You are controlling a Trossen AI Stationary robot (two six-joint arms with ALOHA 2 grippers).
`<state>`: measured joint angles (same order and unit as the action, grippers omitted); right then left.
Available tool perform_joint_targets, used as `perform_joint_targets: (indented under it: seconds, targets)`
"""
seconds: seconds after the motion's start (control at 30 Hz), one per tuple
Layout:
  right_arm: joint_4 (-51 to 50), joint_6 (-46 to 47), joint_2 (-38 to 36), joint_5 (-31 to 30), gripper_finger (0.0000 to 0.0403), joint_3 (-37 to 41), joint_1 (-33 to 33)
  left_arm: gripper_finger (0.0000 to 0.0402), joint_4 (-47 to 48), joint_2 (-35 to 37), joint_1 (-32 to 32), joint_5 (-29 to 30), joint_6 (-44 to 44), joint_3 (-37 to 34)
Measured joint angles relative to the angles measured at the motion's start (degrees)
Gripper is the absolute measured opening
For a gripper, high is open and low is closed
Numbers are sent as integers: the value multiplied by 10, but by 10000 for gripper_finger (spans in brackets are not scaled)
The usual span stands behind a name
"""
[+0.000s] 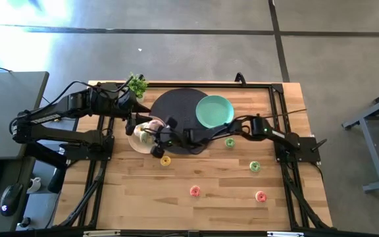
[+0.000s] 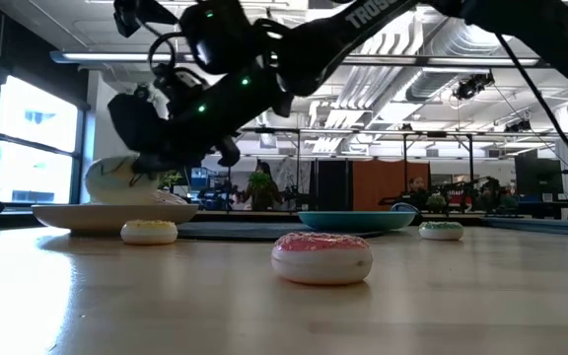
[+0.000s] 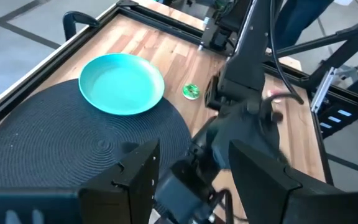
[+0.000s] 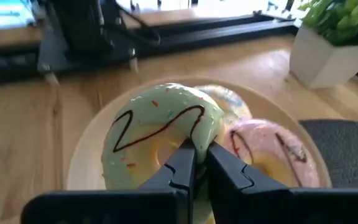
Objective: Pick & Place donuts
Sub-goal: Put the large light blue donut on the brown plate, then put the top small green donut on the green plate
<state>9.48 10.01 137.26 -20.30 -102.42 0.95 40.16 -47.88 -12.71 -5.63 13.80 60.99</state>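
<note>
Green donut (image 4: 157, 134): tilted up on the beige plate (image 4: 82, 155), frosted face toward the right wrist camera, leaning on the pink donut (image 4: 269, 152).
Right gripper (image 4: 194, 165): fingers pinched on the green donut's ring.
Left gripper (image 3: 191, 180): fingers apart, above the dark mat (image 3: 61, 155).
Around: teal plate (image 1: 214, 110); potted plant (image 1: 136, 83).
Small donuts (image 1: 194, 191) scattered on the table (image 1: 143, 197).

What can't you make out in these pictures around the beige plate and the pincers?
- High view: the donuts on the beige plate are mostly covered by both arms.
- Right wrist view: the right pincer sits on the green-frosted donut; how it grips is unclear.
- Left wrist view: the right arm blocks the beige plate.
- Low view: the pink-frosted donut is close and blurred.
</note>
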Motion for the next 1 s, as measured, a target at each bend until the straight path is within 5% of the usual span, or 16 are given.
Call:
perform_joint_targets:
  seconds: [0.37, 0.6, 0.83, 1.0]
  targets:
    - [-28, -46, 8, 9, 103, -18, 5, 191, 3, 0, 0, 0, -4, 0]
    - [-45, -37, 1, 83, 155, -18, 13, 191, 3, 0, 0, 0, -4, 0]
    - [-165, -98, -54, 62, 169, -18, 23, 191, 3, 0, 0, 0, -4, 0]
    - [-343, -93, -126, 39, 169, -18, 23, 191, 3, 0, 0, 0, -4, 0]
